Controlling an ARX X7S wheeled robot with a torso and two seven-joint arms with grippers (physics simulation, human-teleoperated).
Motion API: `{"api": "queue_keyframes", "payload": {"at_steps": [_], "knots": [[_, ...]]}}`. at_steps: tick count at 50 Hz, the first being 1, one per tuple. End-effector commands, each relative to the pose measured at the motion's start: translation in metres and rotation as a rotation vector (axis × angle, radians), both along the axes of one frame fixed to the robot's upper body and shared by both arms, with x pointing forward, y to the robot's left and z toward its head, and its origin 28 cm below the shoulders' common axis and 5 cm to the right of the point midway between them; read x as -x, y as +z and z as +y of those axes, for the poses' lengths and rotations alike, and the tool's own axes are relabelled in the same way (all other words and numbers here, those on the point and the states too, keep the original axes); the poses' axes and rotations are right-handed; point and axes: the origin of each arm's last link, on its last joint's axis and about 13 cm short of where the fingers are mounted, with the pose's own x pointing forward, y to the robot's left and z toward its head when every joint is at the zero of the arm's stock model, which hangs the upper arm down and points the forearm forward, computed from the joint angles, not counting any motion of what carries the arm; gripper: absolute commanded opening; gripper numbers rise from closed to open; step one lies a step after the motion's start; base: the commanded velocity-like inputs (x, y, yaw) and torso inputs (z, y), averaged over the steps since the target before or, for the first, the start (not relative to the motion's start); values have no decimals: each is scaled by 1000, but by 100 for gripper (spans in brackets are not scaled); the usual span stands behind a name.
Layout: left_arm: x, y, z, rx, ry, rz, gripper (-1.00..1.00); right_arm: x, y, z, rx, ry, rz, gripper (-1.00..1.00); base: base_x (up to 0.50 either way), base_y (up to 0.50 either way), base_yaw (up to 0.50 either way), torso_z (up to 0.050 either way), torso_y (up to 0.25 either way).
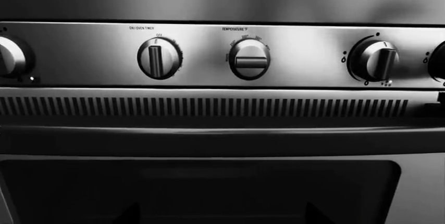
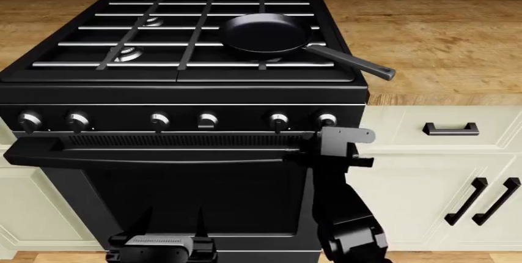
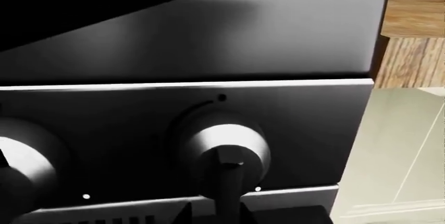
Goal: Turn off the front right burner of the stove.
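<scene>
Nearest the head camera: left gripper [image 2: 171,231], low in front of the oven door [image 2: 187,196]. Two dark fingers point up, apart, nothing between them; jaws released.

Right arm [image 2: 346,214] rises just beside the oven door's right edge. Right gripper [image 2: 346,140] sits at the control panel, just below and right of the rightmost knob [image 2: 327,120]. Its fingertips show at the bottom of the right wrist view, close together on either side of the knob's ridge; cannot tell whether the jaws are released or clenched. Right wrist view: that knob [image 3: 226,148] fills the frame close up, ridge pointing straight down, small index dot above it on the panel.

Bar handle [image 2: 155,153] runs across the stove [image 2: 49,92] front under a row of six silver-faced knobs. Left wrist view shows the middle of the row: timer knob [image 1: 159,58] with ridge vertical, temperature knob [image 1: 249,60] with ridge horizontal.

Further back, black grates on top. Frying pan [image 2: 265,33] sits over the right half, handle sticking out toward the right front corner. The front right burner [image 2: 269,59] is mostly hidden beneath the pan; only a sliver shows under the grate bars. Left burners are uncovered.

Cream cabinets [image 2: 441,171] with black handles to the right, wooden counter [image 2: 432,43] above them.
</scene>
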Motion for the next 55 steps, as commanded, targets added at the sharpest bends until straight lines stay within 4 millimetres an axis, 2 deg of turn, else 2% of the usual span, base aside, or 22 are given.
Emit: {"api": "queue_keyframes", "payload": {"at_steps": [1,19,29,39,48,55], "knots": [[1,1,0,2,-1,1,100,2,7,-1,15,-12,-22,-100,0,0,0,0,0],[1,2,1,-1,-1,2,100,-11,25,-11,47,-40,-73,-100,2,0,0,0,0],[0,2,1,-1,-1,1,100,-12,24,-8,33,-28,-72,-100,8,-1,1,0,0],[0,2,1,-1,-1,2,100,-5,32,-2,-50,13,-87,-100,4,0,1,0,2],[0,2,1,0,0,4,100,-4,37,1,-198,45,-86,-100,0,0,0,0,2],[-1,2,2,-1,1,2,100,-5,37,3,-209,59,-85,-100,0,0,0,0,3]]}}
